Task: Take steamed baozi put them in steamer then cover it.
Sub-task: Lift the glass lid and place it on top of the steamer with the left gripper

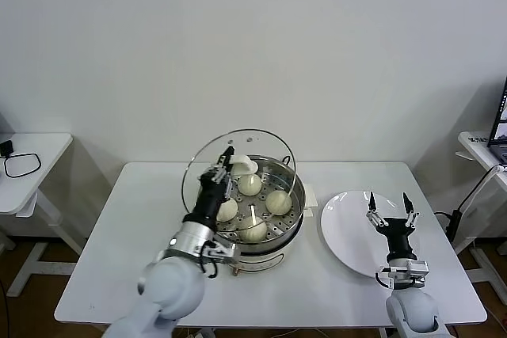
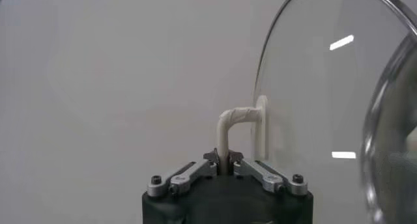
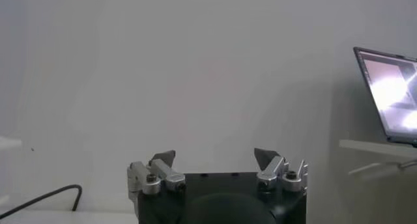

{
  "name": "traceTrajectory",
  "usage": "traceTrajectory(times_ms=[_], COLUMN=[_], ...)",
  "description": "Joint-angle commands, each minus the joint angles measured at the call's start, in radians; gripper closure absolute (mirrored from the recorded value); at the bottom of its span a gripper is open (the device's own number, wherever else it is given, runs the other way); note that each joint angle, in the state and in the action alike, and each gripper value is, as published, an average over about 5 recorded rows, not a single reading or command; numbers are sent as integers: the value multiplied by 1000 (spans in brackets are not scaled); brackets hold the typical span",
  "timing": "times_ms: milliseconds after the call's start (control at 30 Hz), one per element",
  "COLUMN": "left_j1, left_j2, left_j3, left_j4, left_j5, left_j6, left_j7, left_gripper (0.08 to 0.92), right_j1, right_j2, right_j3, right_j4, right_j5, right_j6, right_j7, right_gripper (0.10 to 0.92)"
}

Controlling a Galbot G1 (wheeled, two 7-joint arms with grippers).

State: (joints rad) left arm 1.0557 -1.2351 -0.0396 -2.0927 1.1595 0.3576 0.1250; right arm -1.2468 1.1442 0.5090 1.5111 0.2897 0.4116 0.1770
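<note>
On the white rectangular tabletop [image 1: 119,267], the round shiny steel steamer [image 1: 295,215] on its cream pot base already holds all four off-white dome-shaped baozi [image 1: 278,202], so I am at covering. My left gripper [image 1: 223,157] has its jaws clamped on the white handle of the round clear glass lid [image 1: 207,160], tilted on edge above the steamer's left rim; next I must level and centre it. My right gripper [image 1: 389,205] idles wide above the flat white plate [image 1: 348,227], clear of everything.

I count four steamed baozi [image 1: 250,184] sitting in one steamer [image 1: 294,219]. There is one glass lid [image 1: 273,144] with a single white handle [image 2: 229,124], one white plate [image 1: 348,231], and one white counter [image 1: 119,267] under them. I have two claws: my left claw [image 1: 224,157] and my right claw [image 1: 388,205].
</note>
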Motion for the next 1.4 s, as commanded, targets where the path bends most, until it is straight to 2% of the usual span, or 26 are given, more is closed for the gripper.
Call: traceTrajectory(times_ms=[33, 433, 733, 1400], left_j1=[-89, -101, -103, -91], left_j2=[-77, -115, -134, -157], left_j3=[133, 134, 133, 117], left_j4=[93, 163, 171, 201], left_j5=[272, 379, 408, 321], left_j6=[77, 80, 81, 101], left_j7=[214, 274, 294, 218], left_gripper=[812, 812, 812, 812], right_j1=[6, 24, 28, 52], right_j2=[4, 12, 16, 19], right_j3=[-2, -10, -8, -15], right_j4=[-15, -44, -58, -89], right_j5=[-4, -15, -21, -29], right_j6=[-2, 0, 3, 13], right_j7=[0, -1, -3, -10], right_gripper=[203, 203, 203, 203])
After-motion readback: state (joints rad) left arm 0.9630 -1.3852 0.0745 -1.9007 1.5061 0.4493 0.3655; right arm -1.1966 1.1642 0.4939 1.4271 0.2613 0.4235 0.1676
